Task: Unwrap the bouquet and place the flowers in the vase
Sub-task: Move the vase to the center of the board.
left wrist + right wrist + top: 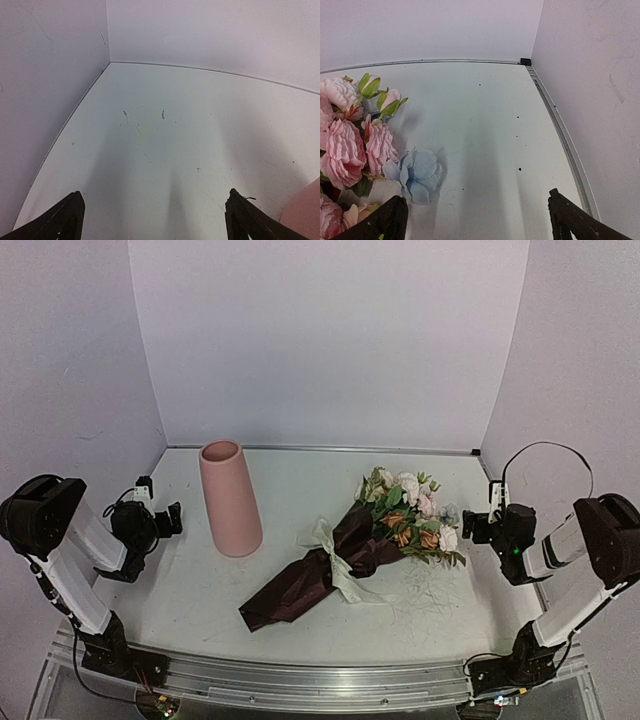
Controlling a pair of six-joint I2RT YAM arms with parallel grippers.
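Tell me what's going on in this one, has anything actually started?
Nothing is being handled yet. The bouquet lies on its side mid-table, wrapped in its dark red paper with the cream ribbon tied on. The vase stands upright to its left with no flowers in it. The left gripper sits open beside the vase, and the right gripper sits open near the flower heads. Neither touches anything.
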